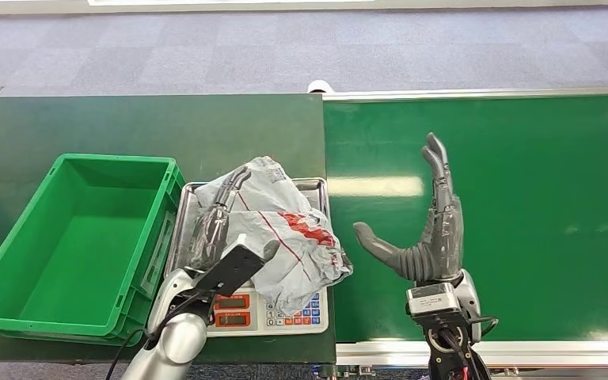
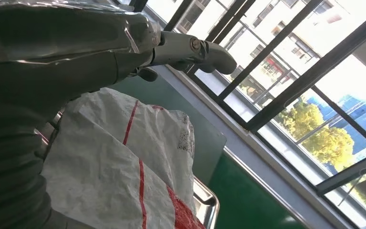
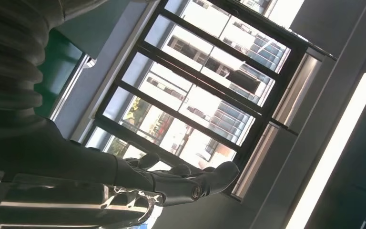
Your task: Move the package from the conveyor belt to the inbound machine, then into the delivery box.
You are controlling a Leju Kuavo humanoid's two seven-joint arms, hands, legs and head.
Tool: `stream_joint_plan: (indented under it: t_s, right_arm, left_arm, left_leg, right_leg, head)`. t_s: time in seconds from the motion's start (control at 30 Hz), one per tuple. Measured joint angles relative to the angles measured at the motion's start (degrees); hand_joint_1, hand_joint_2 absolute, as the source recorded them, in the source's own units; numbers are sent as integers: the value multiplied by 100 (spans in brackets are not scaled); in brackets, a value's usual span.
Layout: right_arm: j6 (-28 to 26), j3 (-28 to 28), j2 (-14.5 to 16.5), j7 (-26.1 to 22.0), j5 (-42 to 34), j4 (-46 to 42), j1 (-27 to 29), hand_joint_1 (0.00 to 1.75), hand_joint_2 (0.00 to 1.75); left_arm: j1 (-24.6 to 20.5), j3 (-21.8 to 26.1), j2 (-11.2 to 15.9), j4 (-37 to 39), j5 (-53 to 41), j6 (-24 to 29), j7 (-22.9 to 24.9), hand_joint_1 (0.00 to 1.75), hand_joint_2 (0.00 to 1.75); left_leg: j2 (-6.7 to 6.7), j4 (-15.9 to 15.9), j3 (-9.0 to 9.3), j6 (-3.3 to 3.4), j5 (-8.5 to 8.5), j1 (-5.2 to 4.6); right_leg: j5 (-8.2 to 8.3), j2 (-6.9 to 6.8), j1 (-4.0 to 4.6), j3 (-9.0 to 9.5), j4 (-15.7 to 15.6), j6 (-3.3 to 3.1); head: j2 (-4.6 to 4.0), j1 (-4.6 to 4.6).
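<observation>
Package [image 1: 285, 233], grey w/ red print, lies on scale tray [image 1: 317, 188] beside green box [image 1: 87, 237]. Left hand [image 1: 218, 222] moves above its left side, fingers straight. Right hand [image 1: 431, 229] above belt [image 1: 522, 198], fingers spread, holding nothing.

The package [image 1: 285, 229] hides most of the scale tray [image 1: 317, 187]; the left robot hand [image 1: 218, 218] covers the package's edge.

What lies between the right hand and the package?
In the head view, only bare green conveyor belt separates the right hand from the package on the scale.
</observation>
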Motion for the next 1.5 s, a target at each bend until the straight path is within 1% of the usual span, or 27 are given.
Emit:
stream_joint_plan:
  t_s: [0.1,0.2,0.23,0.27,0.3,0.33,0.37,0.43,0.53,0.7,0.8,0.83,0.9,0.93,1.0,1.07,1.17,1.27,1.33,1.4,1.5]
  right_arm:
    - [39,129,-1,17,114,1,1,0,175]
    - [82,225,-5,22,201,2,2,0,175]
    - [106,252,-7,23,242,2,2,0,175]
    - [135,277,-8,27,284,2,2,0,175]
    - [169,297,-8,33,328,2,2,0,175]
    - [202,314,-7,39,365,2,2,0,175]
    - [233,330,-5,46,395,2,1,0,175]
    - [282,355,-1,56,439,3,-1,0,175]
    - [313,367,3,70,475,8,-6,0,175]
    - [317,369,3,78,493,33,-15,0,175]
    - [316,373,3,88,518,40,-17,0,175]
    - [315,375,3,94,531,41,-17,0,175]
    - [315,380,3,109,552,42,-17,0,175]
    - [315,382,3,117,559,42,-17,0,175]
    - [320,384,3,127,564,42,-18,0,175]
    - [340,384,3,129,564,42,-17,0,175]
    - [388,382,3,128,570,42,-12,0,175]
    - [434,381,3,127,590,40,-6,0,175]
    - [439,381,2,126,595,37,-3,0,175]
    - [431,374,-2,125,597,31,2,0,175]
    - [400,355,-18,126,597,28,4,0,175]
  left_arm:
    - [-223,-175,-74,382,-333,13,145,0,175]
    - [-440,-324,-165,763,-460,-184,207,0,175]
    - [-510,-370,-191,892,-484,-270,225,9,175]
    - [-576,-417,-215,1020,-499,-365,243,39,175]
    - [-636,-462,-234,1150,-510,-470,259,73,175]
    - [-693,-503,-252,1279,-513,-582,272,112,175]
    - [-748,-543,-266,1411,-519,-696,282,144,175]
    - [-840,-616,-290,1658,-553,-893,303,164,175]
    - [-981,-712,-319,2002,-621,-1100,355,167,175]
    - [-1238,-780,-375,2480,-695,-1243,412,164,175]
    - [-1357,-782,-408,2668,-718,-1248,453,154,175]
    - [-1384,-781,-416,2707,-716,-1244,459,155,175]
    - [-1408,-777,-426,2743,-649,-1233,381,166,175]
    - [-1409,-771,-426,2746,-569,-1213,275,172,175]
    - [-1362,-751,-422,2680,-349,-1120,-20,174,175]
    - [-1248,-735,-410,2473,-104,-960,-309,175,175]
    - [-1037,-694,-370,1951,398,-649,-712,175,175]
    - [-818,-634,-308,1259,1078,-409,-1097,175,175]
    - [-659,-590,-260,736,1368,-183,-1335,175,175]
    - [-502,-544,-210,201,1435,205,-1597,175,175]
    - [-317,-479,-139,-548,1190,1021,-1920,175,175]
  left_leg:
    - [-1,0,-1,0,0,0]
    - [0,0,-2,0,0,0]
    - [0,0,-2,0,0,0]
    - [0,0,-2,0,0,-1]
    - [0,0,-2,0,0,-1]
    - [0,0,-2,0,0,-1]
    - [-1,0,-2,0,0,0]
    - [0,0,-1,0,0,0]
    - [-1,0,-2,0,0,0]
    - [-1,0,-1,0,0,0]
    - [-1,0,0,0,0,0]
    - [-2,0,0,0,0,0]
    - [-2,0,1,0,0,0]
    - [-1,0,1,0,0,0]
    - [-2,0,-1,0,0,0]
    - [-2,0,-4,0,0,0]
    - [-1,0,-7,0,0,0]
    - [0,-1,-10,0,-1,0]
    - [0,-1,-10,0,-1,0]
    - [0,-1,-10,0,0,0]
    - [0,-1,-9,0,0,0]
  right_leg:
    - [0,-1,0,-1,0,0]
    - [0,0,0,-1,0,0]
    - [0,0,0,-1,-1,0]
    - [0,0,-1,-1,-1,0]
    - [0,0,-1,-1,-1,0]
    - [0,0,-1,0,-1,0]
    - [0,-1,0,0,0,0]
    - [0,0,0,-1,0,0]
    - [0,0,0,0,0,0]
    - [0,-1,0,3,0,0]
    - [0,-1,0,6,0,0]
    - [0,-1,0,6,0,0]
    - [0,-1,0,7,0,0]
    - [0,-1,0,6,1,0]
    - [0,-1,0,5,1,0]
    - [0,-1,0,3,2,0]
    - [0,0,0,-2,2,0]
    - [0,0,0,-4,2,0]
    - [-1,0,0,-4,2,0]
    - [-1,0,0,-5,2,0]
    - [-1,-1,0,-4,2,0]
  head:
    - [0,0]
    - [-1,1]
    - [-1,0]
    - [0,1]
    - [0,0]
    - [0,0]
    - [0,1]
    - [0,0]
    - [0,-1]
    - [0,1]
    - [0,1]
    - [-1,0]
    - [-1,-1]
    - [-1,-1]
    - [0,-1]
    - [0,-1]
    - [0,-1]
    - [0,-1]
    - [0,-1]
    - [0,-1]
    - [0,-1]
